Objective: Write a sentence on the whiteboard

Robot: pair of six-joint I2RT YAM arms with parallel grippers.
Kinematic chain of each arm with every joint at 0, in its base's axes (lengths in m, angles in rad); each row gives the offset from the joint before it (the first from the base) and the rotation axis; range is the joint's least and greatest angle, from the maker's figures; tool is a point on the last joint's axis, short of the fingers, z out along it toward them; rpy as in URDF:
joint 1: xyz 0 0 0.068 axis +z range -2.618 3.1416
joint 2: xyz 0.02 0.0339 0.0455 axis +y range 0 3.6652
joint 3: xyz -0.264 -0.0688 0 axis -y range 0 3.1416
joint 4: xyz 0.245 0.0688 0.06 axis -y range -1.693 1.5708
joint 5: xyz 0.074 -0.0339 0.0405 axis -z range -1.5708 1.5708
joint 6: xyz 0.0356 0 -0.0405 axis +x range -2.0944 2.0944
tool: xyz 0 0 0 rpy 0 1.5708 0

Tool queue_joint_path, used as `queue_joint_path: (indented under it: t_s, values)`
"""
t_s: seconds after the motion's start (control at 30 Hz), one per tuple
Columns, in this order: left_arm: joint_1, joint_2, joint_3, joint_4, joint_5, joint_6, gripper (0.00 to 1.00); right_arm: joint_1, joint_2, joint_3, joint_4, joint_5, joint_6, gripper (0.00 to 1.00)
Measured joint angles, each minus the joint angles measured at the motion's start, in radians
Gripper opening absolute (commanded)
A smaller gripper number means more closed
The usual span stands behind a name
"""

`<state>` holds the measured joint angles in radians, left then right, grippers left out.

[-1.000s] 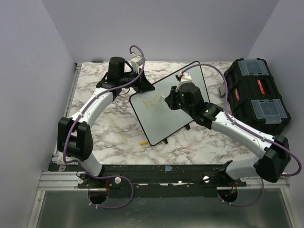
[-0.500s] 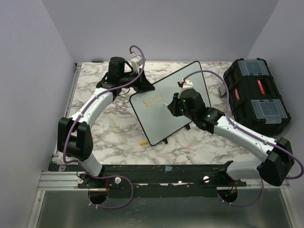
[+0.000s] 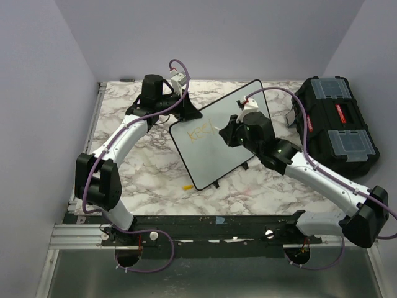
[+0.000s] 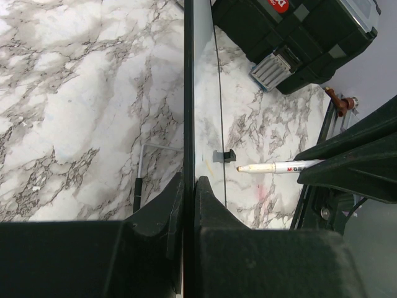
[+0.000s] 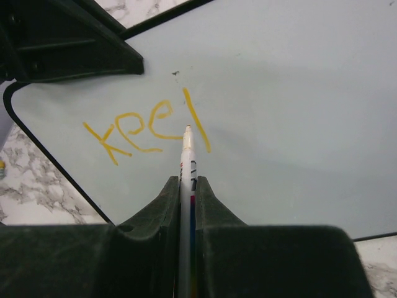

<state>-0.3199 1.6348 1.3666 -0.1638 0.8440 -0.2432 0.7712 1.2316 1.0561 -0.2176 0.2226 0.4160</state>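
- Purple-grey walls are seen closing 3 sides of a white marble-patterned table (image 3: 149, 174) in the top view. The large glossy white whiteboard with a thin black rim (image 3: 214, 161) is set askew at mid-table. A black plastic toolbox (image 3: 335, 124) is parked at the right, apart from the board. A small yellow piece (image 3: 186, 186) is left on the marble just beside the board's near edge.
- Compared with the top views of 1 second and half a second ago, the right gripper (image 3: 226, 132) has been carried rightward along the first line. The faint yellow-orange sentence (image 3: 200, 133) has been lengthened by 1 stroke. The board and the left gripper (image 3: 188, 115) at its far-left corner have not been moved. By this the first word is judged nearly finished, with most of the writing left to do.
- In the left wrist view the board is seen edge-on, and the left fingers are closed tight on its rim. A slim white marker (image 4: 273, 167) is held out over the far side by the dark right claw. Marble and the toolbox are seen beyond.
- In the right wrist view the right jaws are clamped on the marker's barrel. "kee" and 1 long slanted stroke are read on the white surface, and the tip is placed at that stroke. Whether the tip is pressed on the board cannot be told.
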Motion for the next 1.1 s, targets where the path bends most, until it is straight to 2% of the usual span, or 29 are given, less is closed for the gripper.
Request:
queue_joint_path:
  t_s: [0.33,1.1]
  values:
    - [0.000,0.000,0.000,0.000,0.000,0.000,0.00,0.000,0.103,0.100,0.024,0.001,-0.021,0.01]
    - [0.000,0.002,0.000,-0.001,-0.003,0.011,0.00,0.002,0.145,0.104,0.053,0.092,-0.025,0.01]
